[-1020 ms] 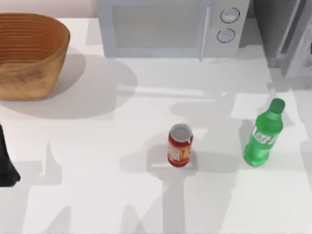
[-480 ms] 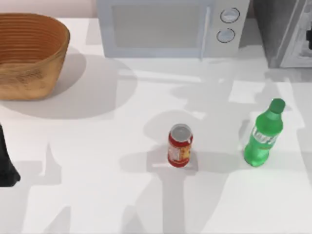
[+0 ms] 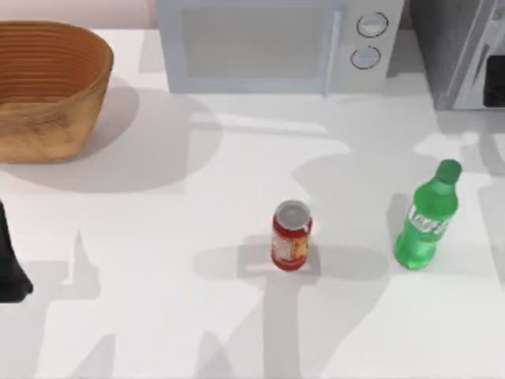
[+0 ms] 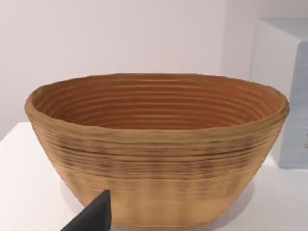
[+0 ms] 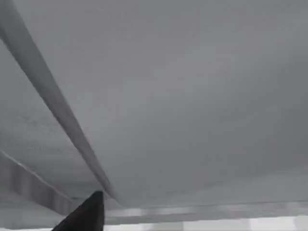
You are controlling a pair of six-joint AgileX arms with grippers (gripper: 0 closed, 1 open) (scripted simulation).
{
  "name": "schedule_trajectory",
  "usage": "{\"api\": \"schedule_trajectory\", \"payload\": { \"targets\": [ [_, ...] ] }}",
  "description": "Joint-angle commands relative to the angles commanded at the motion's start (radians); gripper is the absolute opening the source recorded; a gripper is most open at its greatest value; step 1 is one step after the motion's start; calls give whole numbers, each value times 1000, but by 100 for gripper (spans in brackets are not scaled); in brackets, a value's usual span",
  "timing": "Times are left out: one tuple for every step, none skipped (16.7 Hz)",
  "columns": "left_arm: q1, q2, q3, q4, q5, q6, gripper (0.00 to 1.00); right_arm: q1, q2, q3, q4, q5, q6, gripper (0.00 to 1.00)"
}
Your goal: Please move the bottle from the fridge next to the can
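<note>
White table (image 3: 158, 260) is taking up the whole top view, shadows lying across it. Bottle (image 3: 426, 217) is standing upright on the right side, out of the fridge (image 3: 454, 51), which is sitting at the far right corner. Can (image 3: 291, 235) is standing near the middle, well apart from the bottle, to its left. Microwave (image 3: 276, 43) is sitting along the back edge; a woven basket (image 3: 47, 87) is resting at the far left. Left arm (image 3: 9, 264) is sitting parked at the left edge; its wrist camera is facing the basket (image 4: 159, 149). Right wrist camera is looking closely at the grey fridge (image 5: 183, 96) surface. Whether either gripper is spread or closed, I cannot tell.
</note>
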Motion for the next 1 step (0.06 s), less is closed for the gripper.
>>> {"api": "schedule_trajectory", "payload": {
  "targets": [
    [0, 0, 0, 0, 0, 0, 100, 0, 1, 2, 0, 0, 0, 100]
  ]
}}
